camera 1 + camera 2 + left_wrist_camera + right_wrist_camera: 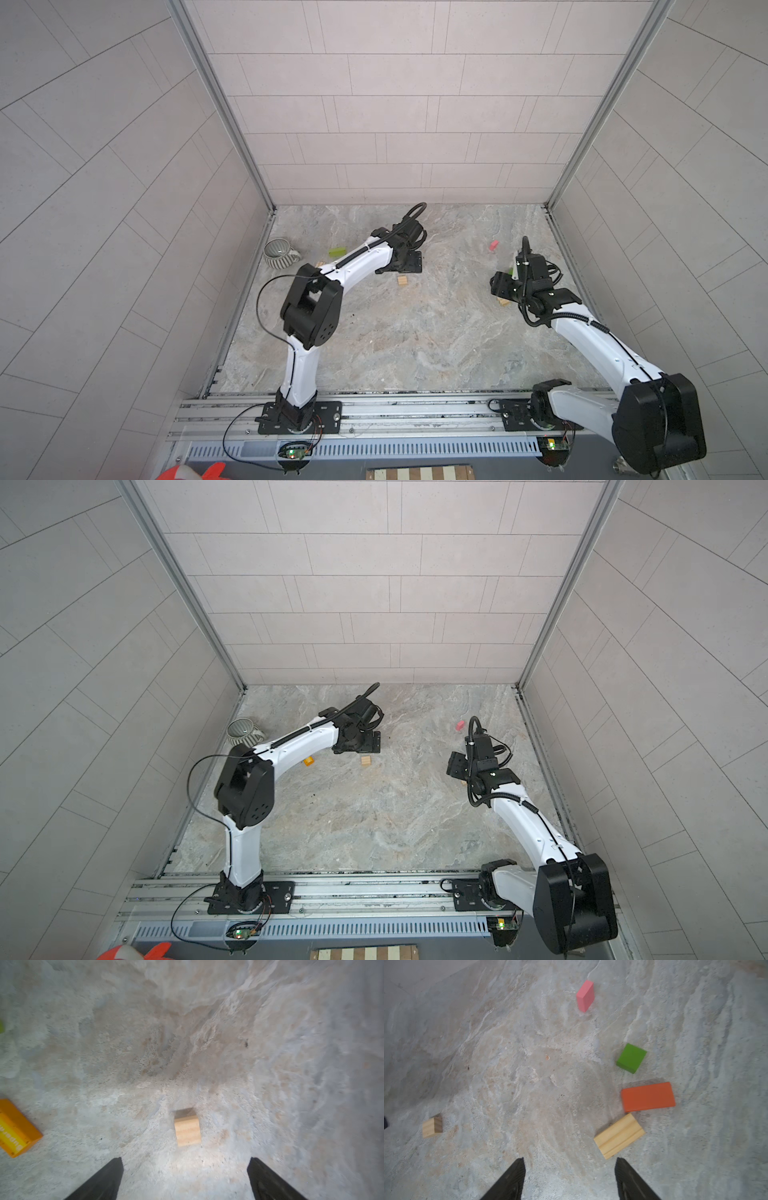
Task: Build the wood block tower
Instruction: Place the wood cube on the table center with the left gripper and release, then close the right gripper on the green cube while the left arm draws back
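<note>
No tower stands; the wood blocks lie apart on the marble table. My left gripper (185, 1160) hangs open just short of a small tan cube (187, 1130), with nothing between its fingers. The same cube (402, 280) shows in both top views near the table's middle. My right gripper (569, 1160) is open and empty above bare table. A long tan block (619, 1136) lies close beside one of its fingertips. Beyond that are an orange block (648, 1097), a green cube (631, 1058) and a pink block (585, 995).
A grey ribbed mug (279, 252) stands at the far left by the wall. A green block (337, 252) lies near it, and a yellow-orange block (14, 1128) lies under the left forearm. Walls close in the table on three sides.
</note>
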Controlling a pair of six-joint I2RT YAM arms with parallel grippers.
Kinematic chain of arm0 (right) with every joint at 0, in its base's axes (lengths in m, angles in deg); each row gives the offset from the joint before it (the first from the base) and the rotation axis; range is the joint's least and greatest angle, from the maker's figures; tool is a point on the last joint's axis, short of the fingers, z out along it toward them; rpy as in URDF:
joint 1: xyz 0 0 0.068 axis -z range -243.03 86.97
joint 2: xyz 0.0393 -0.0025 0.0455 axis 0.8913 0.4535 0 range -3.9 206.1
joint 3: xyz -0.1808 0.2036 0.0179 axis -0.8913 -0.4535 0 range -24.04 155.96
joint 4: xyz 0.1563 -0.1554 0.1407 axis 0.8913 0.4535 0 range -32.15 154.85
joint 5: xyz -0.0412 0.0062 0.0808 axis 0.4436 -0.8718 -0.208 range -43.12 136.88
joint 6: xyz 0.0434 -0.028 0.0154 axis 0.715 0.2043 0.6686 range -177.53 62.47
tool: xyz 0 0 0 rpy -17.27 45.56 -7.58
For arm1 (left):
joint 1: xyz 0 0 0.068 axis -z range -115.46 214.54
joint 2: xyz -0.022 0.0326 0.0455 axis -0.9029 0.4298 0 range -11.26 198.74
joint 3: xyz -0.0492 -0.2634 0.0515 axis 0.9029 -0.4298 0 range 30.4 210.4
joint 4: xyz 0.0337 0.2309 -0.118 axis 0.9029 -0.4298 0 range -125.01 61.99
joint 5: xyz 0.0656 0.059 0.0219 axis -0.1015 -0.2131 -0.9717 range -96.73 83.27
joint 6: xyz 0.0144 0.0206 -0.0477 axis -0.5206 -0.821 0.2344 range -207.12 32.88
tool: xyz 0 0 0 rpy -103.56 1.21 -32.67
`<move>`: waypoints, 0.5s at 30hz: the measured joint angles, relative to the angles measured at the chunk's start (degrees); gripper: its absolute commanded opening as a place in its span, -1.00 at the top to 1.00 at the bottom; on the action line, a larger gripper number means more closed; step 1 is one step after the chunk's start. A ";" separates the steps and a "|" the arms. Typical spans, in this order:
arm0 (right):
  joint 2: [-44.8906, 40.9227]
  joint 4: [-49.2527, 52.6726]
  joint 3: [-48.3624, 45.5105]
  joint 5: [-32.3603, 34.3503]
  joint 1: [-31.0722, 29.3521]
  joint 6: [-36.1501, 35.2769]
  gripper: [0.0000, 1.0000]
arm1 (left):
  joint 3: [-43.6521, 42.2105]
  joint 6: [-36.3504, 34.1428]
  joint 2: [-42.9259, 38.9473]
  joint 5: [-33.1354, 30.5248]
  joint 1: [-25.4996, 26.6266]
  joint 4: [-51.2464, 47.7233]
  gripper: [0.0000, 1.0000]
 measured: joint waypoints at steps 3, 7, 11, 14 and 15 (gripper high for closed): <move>1.77 1.95 3.30 0.33 3.08 0.52 -0.34 | -8.50 0.46 -9.55 0.39 -0.55 2.51 -1.00; 6.32 3.85 7.52 1.40 3.50 0.96 -0.33 | -17.07 1.62 -16.31 -1.68 -1.44 3.50 -1.00; 13.07 5.60 11.56 2.64 4.00 1.73 -0.31 | -26.58 2.08 -19.65 -4.07 -2.12 5.64 -0.99; 17.99 7.04 14.75 3.74 4.61 2.05 -0.20 | -35.80 2.73 -23.98 -4.28 -2.23 8.76 -0.96; 19.74 7.65 16.04 4.28 4.85 2.19 -0.17 | -38.84 3.02 -25.90 -4.35 -2.23 9.94 -0.95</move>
